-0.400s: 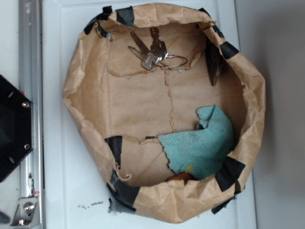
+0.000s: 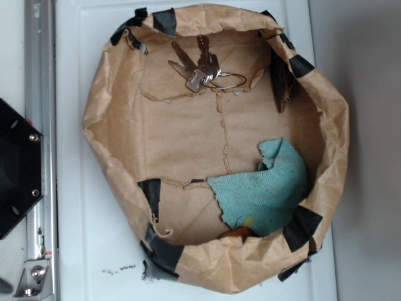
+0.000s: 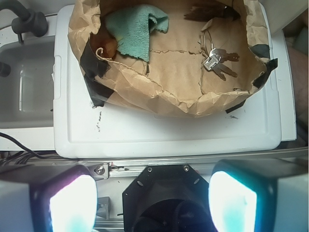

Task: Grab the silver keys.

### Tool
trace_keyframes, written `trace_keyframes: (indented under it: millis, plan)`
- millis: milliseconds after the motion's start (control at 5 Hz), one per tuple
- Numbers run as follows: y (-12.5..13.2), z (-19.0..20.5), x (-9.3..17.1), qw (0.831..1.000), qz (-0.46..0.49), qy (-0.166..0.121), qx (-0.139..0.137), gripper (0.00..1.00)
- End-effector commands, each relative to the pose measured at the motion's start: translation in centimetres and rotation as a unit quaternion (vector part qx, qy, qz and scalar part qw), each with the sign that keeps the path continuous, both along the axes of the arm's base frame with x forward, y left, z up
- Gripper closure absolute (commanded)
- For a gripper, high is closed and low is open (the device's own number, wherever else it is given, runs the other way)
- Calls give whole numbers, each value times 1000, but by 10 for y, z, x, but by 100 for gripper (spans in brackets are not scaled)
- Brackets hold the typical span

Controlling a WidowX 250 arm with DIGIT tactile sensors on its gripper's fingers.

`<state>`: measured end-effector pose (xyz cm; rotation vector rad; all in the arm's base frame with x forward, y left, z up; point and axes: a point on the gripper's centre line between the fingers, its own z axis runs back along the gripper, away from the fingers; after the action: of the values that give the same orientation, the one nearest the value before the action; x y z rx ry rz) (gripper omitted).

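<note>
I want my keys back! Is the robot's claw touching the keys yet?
Apart. The wrist view shows the gripper open at the bottom, outside the paper bag, while the keys lie far off inside.

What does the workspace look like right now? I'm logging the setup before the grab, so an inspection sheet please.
Surface: white tray holding a taped brown paper bin.
Job's things: silver keys on the bin floor, on a wire ring.
Clutter: teal cloth; an orange-brown item, partly hidden.
Grippers: gripper open, away from the bin.
Cables: black cable beside the tray.
Surroundings: metal rail, black mount.
</note>
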<state>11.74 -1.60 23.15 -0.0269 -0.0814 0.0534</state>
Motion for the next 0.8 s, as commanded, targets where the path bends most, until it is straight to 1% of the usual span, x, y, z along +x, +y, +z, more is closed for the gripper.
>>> trace_keyframes:
  millis: [0,200,400,600]
  plan:
    - [-5,-55,97,996,70,-24,45,0]
    - [20,-74,127,992,95,-47,66,0]
    - [57,-83,131,991,74,-93,62,0]
    - [73,-94,129,990,51,-115,56,0]
